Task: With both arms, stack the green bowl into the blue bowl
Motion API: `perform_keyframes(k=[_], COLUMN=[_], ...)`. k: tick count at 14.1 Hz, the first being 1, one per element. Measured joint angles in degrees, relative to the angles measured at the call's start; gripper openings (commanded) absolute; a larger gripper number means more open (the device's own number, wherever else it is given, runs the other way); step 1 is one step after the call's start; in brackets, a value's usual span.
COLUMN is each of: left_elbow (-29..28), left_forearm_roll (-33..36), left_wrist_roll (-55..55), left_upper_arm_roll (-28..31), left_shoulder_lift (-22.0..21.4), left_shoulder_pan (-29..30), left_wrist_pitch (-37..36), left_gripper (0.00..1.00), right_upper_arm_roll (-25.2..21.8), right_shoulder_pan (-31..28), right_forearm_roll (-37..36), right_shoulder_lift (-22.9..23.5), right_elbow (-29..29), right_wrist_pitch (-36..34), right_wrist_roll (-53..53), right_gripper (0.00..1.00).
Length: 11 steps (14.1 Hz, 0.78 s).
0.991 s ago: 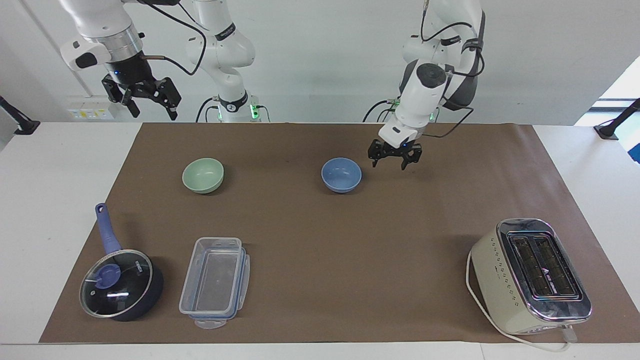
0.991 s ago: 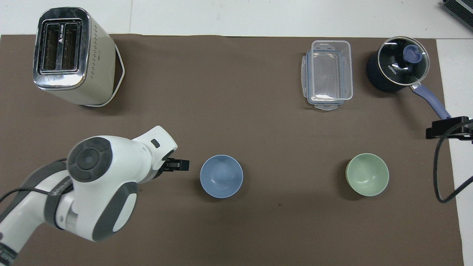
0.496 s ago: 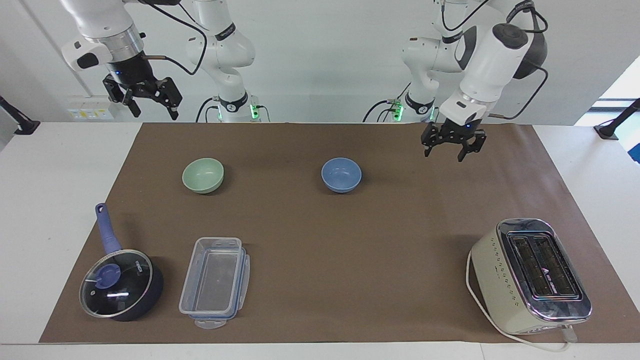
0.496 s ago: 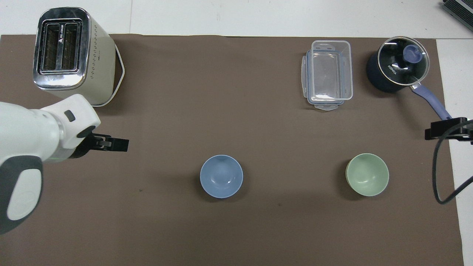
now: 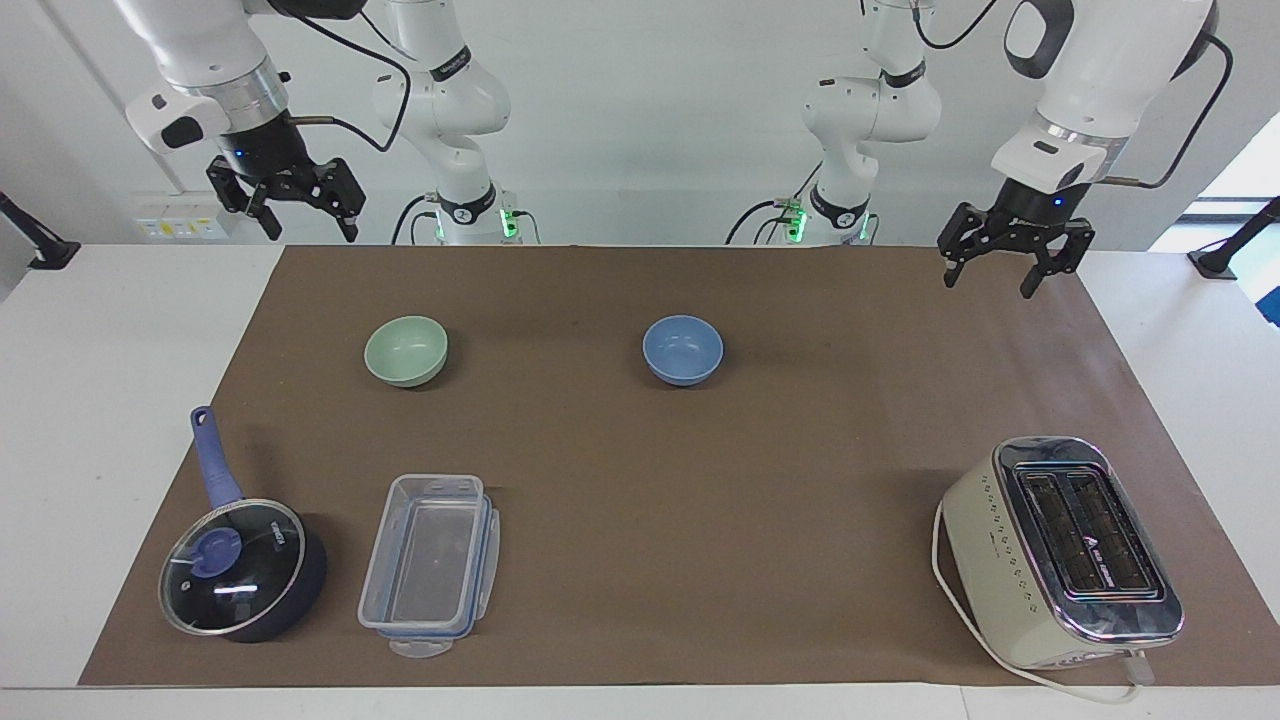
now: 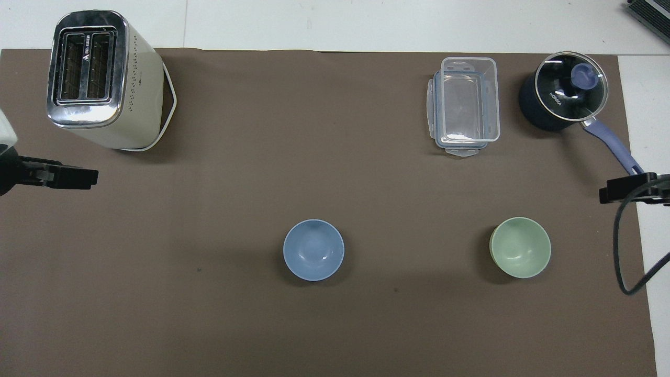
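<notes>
Green bowl [image 5: 405, 351] and blue bowl [image 5: 682, 350] are sitting apart on the brown mat [image 5: 640, 480], in a row along the desk [image 5: 120, 330] edge nearest the robots, the green one toward the right arm's end, the blue one about mid-desk; nothing is stacked yet. Going down in size: the toaster [image 5: 1060, 550] is occupying the corner away from the robots at the left arm's end, the lidded saucepan [image 5: 240, 565] and the clear container [image 5: 430, 565] the same edge toward the right arm's end, leaving the bowls free to reach. The left hand [image 5: 1010, 262] is hanging over the mat's edge at its own end, fingers apart and empty. The right hand [image 5: 285, 200] is waiting raised over its end, fingers likewise apart, holding nothing.
</notes>
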Motion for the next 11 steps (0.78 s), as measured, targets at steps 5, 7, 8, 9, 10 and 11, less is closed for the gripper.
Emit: perform_keyframes(k=[5,7,8,9,10,11], left_elbow=[2.96,3.22,3.44,4.00,5.00,6.66], left_forearm_roll=[0.38,0.38,0.38,0.38,0.38,0.38], left_wrist_roll=[0.42,0.43,0.43,0.43,0.43,0.43], left_upper_arm_roll=[-0.04,-0.05,-0.04,-0.05,-0.05,-0.05], left_shoulder_lift=[1.35,1.75,1.84,2.05,2.51,3.37], left_shoulder_pan=[0.50,1.01,1.10,1.11,1.11,1.13], left_wrist_pitch=[-1.73,-2.43,-3.20,-4.32,-5.57,-7.01], left_gripper=[1.00,1.00,1.00,1.00,1.00,1.00], right_upper_arm_roll=[-0.02,-0.02,-0.02,-0.02,-0.02,-0.02], right_shoulder_pan=[-0.02,-0.02,-0.02,-0.02,-0.02,-0.03], right_forearm_roll=[-1.68,-1.73,-1.73,-1.74,-1.74,-1.74], right_shoulder_lift=[0.00,0.00,0.00,0.00,0.00,0.00], right_elbow=[-0.20,-0.22,-0.23,-0.25,-0.25,-0.26], right_wrist_pitch=[1.20,1.20,1.20,1.20,1.20,1.20], right_wrist_roll=[-0.01,-0.01,-0.01,-0.01,-0.01,-0.01], right_gripper=[1.00,1.00,1.00,1.00,1.00,1.00])
